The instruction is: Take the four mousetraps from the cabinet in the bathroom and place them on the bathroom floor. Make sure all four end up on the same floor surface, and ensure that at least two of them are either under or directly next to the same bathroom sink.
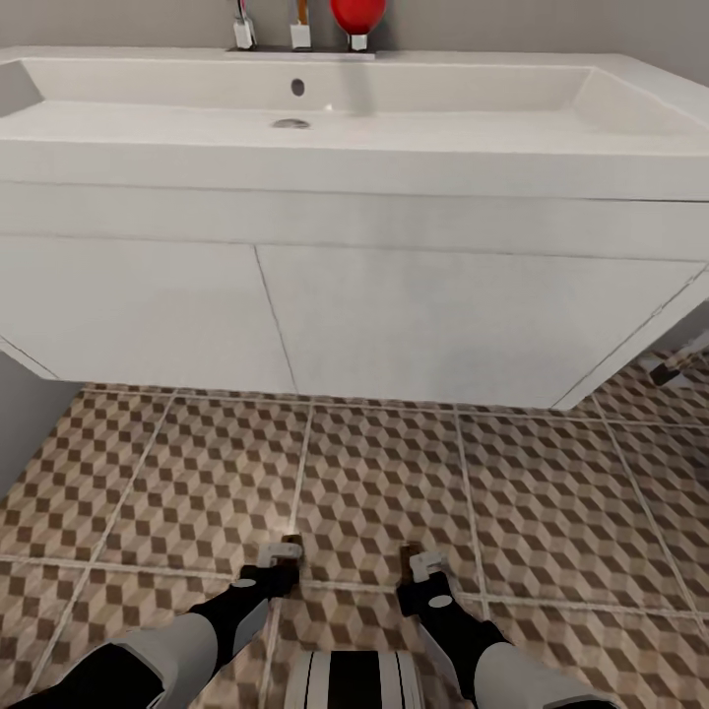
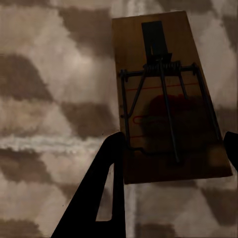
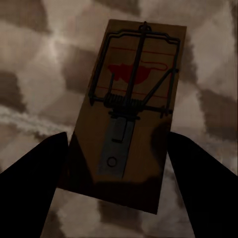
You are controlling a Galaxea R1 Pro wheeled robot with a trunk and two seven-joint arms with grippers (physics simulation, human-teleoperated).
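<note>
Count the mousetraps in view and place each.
2: one mousetrap between the left gripper fingers, one between the right gripper fingers, above the floor. Others may be hidden.

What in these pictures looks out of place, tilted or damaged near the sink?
Nothing stands out. The sink looks intact, the floor unspilled. Each tool holds a mousetrap between its fingers: left tool with left mousetrap, right tool with right mousetrap.
</note>
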